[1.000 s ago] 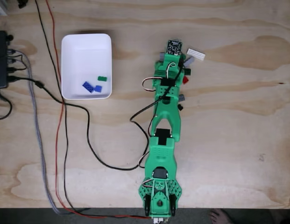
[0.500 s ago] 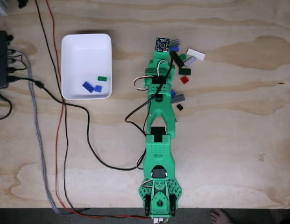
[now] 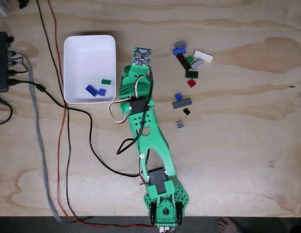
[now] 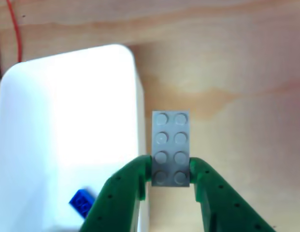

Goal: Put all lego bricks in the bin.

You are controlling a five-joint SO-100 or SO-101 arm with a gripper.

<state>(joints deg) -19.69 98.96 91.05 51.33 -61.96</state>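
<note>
Swinging away from the brick pile, the arm has carried its gripper (image 4: 170,170) leftward in the fixed view, toward the bin (image 3: 89,43). Both green fingers (image 4: 125,186) pinch a grey two-by-four plate (image 4: 170,147) by its long sides near one end, studs up, so most of it juts forward, free to drop. It hangs over bare wood just beside the bin's right wall, not yet above the tray. Inside the bin lie two blue bricks (image 3: 91,90) and a green one (image 3: 106,81). About ten loose bricks (image 3: 186,68) wait to the right. Black and red cables (image 3: 63,111) run left of the bin, clear of the path; only the low wall must be crossed.
</note>
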